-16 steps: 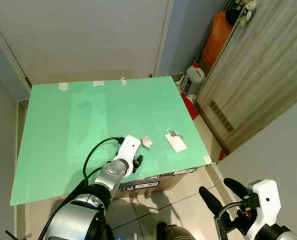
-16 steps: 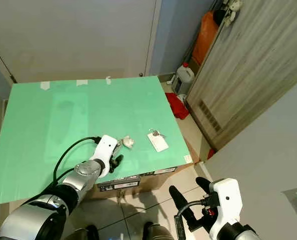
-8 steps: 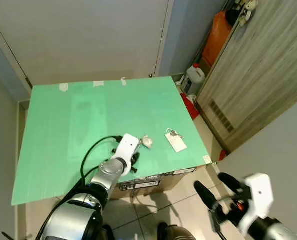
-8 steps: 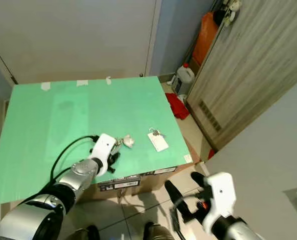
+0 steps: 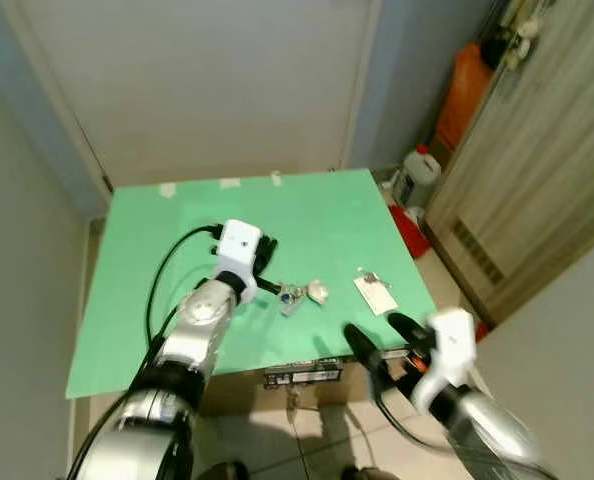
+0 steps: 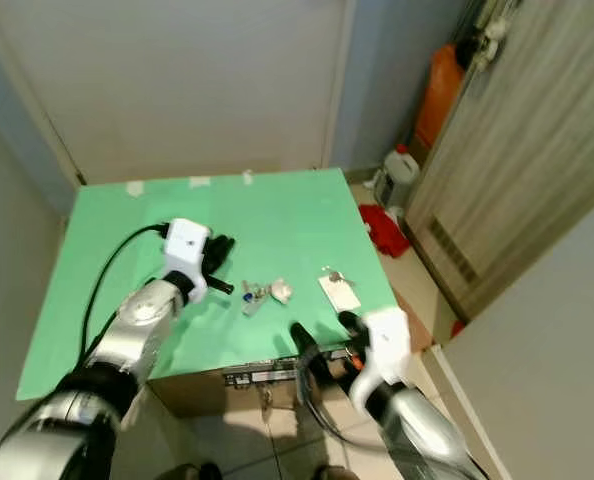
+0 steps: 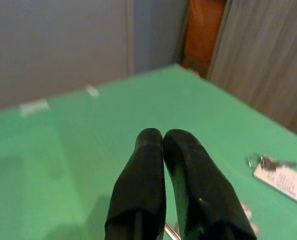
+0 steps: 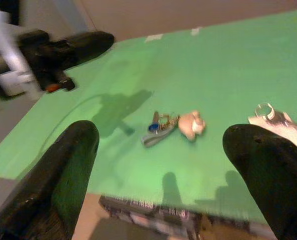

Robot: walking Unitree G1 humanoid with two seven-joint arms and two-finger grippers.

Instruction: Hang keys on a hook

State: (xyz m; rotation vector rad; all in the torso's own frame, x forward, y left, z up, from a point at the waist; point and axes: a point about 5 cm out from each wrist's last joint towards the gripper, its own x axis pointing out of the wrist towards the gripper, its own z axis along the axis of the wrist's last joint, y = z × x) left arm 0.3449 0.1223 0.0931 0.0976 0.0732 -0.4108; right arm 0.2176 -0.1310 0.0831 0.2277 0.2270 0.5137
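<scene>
Green desk (image 5: 157, 300) in a narrow room corner, pale door behind, wooden cabinet to the right with an orange container (image 5: 469, 80) and a white jug (image 5: 417, 166) on the floor beside it. Left claw (image 5: 264, 250) over the desk's middle, fingers pressed together, nothing seen between them. Right claw (image 8: 163, 150) low at the desk's near edge, spread wide, empty, aimed at the keys. Keys (image 8: 158, 129) flat on the desk near the front edge, between both claws, blue-capped key plus ring touching a small pale charm (image 8: 192, 124). Second key ring with white tag (image 5: 375, 292) further right. No hook spotted. Probably light, loose, jangly, slippery metal; best pinched at the ring or charm, not the flat blades.
</scene>
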